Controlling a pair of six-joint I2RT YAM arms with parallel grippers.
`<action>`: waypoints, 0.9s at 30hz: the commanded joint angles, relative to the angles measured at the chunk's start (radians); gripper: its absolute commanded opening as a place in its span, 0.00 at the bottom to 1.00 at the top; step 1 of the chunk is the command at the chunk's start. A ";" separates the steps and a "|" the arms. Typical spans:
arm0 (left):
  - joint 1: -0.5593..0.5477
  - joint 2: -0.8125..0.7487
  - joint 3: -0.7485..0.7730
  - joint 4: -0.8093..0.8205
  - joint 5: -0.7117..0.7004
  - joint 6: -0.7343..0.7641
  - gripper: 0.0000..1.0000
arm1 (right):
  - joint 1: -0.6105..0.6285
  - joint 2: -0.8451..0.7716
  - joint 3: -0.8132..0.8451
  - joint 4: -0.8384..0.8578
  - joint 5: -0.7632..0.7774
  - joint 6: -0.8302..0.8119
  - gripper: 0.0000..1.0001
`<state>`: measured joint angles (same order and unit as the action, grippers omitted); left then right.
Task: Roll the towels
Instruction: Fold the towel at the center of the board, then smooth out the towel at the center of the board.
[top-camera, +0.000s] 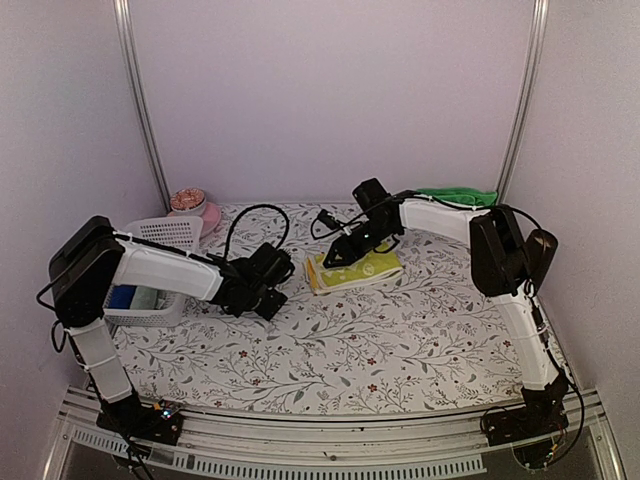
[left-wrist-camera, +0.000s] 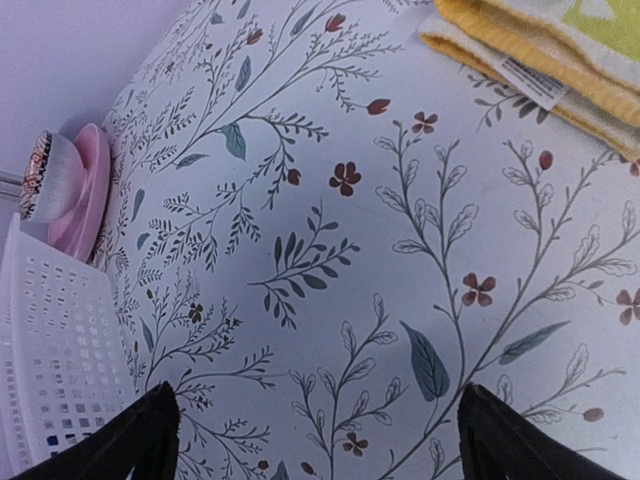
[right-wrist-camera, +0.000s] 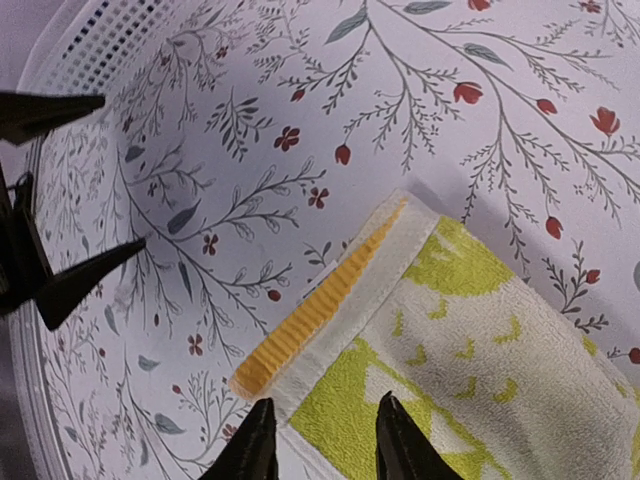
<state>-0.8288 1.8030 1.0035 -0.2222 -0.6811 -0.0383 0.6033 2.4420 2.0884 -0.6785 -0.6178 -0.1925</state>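
The yellow-lime towel (top-camera: 358, 270) lies folded flat on the floral tablecloth at mid-table. It also shows in the right wrist view (right-wrist-camera: 470, 340) and at the top right of the left wrist view (left-wrist-camera: 560, 45). My right gripper (top-camera: 335, 256) is open just over the towel's left edge, and its fingertips (right-wrist-camera: 252, 445) straddle the corner with nothing held. My left gripper (top-camera: 276, 296) is open and empty over bare cloth to the left of the towel, its fingers (left-wrist-camera: 150, 435) spread wide. The plain green towel (top-camera: 458, 196) lies at the back right edge.
A white mesh basket (top-camera: 160, 262) stands at the left, also seen in the left wrist view (left-wrist-camera: 50, 340). A pink bowl (top-camera: 198, 212) sits behind it. The left gripper's fingers (right-wrist-camera: 85, 280) show in the right wrist view, to the left of the towel. Walls close in the back and sides.
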 joint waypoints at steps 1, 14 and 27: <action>0.007 0.021 0.021 -0.002 0.012 -0.014 0.97 | 0.007 -0.024 0.027 0.028 -0.035 -0.012 0.44; 0.025 -0.066 0.139 0.116 0.349 -0.100 0.90 | -0.162 -0.299 -0.206 0.043 -0.013 -0.059 0.42; 0.100 0.251 0.407 0.144 0.680 -0.361 0.83 | -0.258 -0.241 -0.301 0.170 0.091 -0.028 0.32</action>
<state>-0.7639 1.9987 1.4120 -0.0929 -0.1211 -0.2821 0.3317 2.1632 1.7397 -0.5568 -0.5365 -0.2352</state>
